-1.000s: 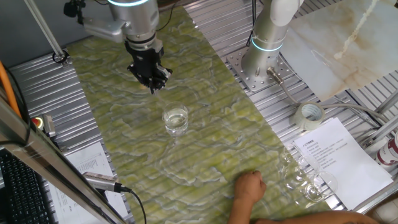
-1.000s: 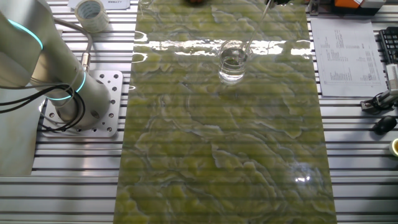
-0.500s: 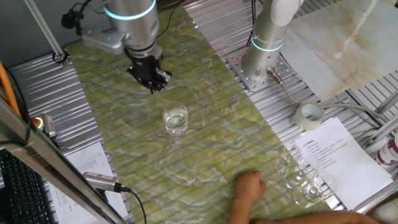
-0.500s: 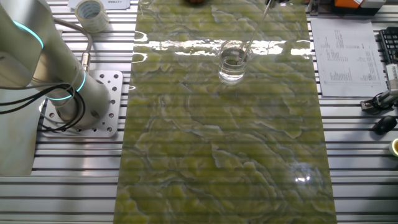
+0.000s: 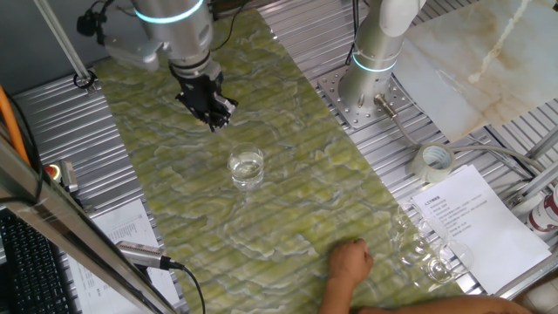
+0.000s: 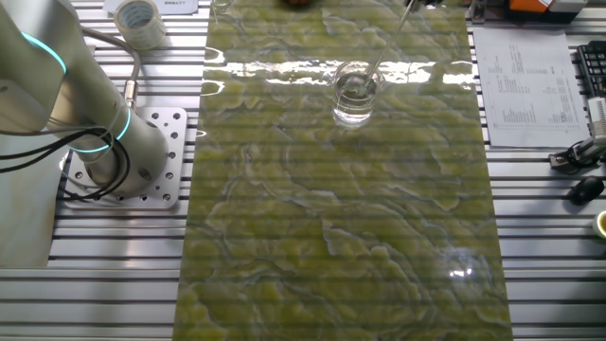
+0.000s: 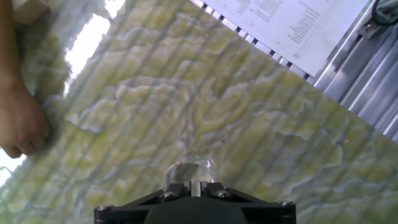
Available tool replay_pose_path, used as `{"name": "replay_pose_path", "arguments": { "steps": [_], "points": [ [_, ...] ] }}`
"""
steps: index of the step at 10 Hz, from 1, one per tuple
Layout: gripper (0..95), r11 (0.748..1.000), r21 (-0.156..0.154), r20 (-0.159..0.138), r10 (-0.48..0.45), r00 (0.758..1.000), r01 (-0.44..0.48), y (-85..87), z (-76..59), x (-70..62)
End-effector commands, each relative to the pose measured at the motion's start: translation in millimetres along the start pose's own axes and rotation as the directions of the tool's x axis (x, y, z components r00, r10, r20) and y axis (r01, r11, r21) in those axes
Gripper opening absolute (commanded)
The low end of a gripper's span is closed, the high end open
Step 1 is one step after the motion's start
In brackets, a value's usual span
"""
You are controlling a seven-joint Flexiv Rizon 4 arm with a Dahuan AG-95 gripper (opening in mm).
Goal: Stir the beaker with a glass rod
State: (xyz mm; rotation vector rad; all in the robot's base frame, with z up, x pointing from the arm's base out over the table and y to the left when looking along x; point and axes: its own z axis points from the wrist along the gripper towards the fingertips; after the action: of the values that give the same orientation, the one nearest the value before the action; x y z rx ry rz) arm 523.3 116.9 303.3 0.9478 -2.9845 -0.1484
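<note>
Covering the ribbed metal table, a glossy green marbled mat holds the clear beaker; the gripper's closure around the faint glass rod cannot be told.

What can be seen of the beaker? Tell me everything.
The beaker is a small, short cylinder of clear glass with a wide round mouth, standing upright on the green marbled mat. It looks to hold some clear liquid, though the level is hard to judge. In the other fixed view a thin glass rod slants down toward its rim from above. The gripper is apart from it, not touching.
</note>
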Motion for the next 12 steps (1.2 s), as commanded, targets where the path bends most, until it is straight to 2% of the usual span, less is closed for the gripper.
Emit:
{"name": "replay_pose_path", "arguments": {
  "steps": [1, 4, 7, 12],
  "points": [
    [0.0, 0.995, 0.057, 0.011, -0.079, 0.997, 0.078, 0.2, -0.1, -0.1],
    [0.0, 0.995, 0.062, -0.016, -0.079, 0.997, 0.08, -0.7, 0.7, -0.5],
    [0.0, 0.997, 0.051, -0.008, -0.062, 0.998, 0.062, -2.9, 2.5, -1.1],
    [0.0, 0.996, 0.062, -0.005, -0.071, 0.997, 0.071, -2.7, 3.1, -1.5]
  ]
}}
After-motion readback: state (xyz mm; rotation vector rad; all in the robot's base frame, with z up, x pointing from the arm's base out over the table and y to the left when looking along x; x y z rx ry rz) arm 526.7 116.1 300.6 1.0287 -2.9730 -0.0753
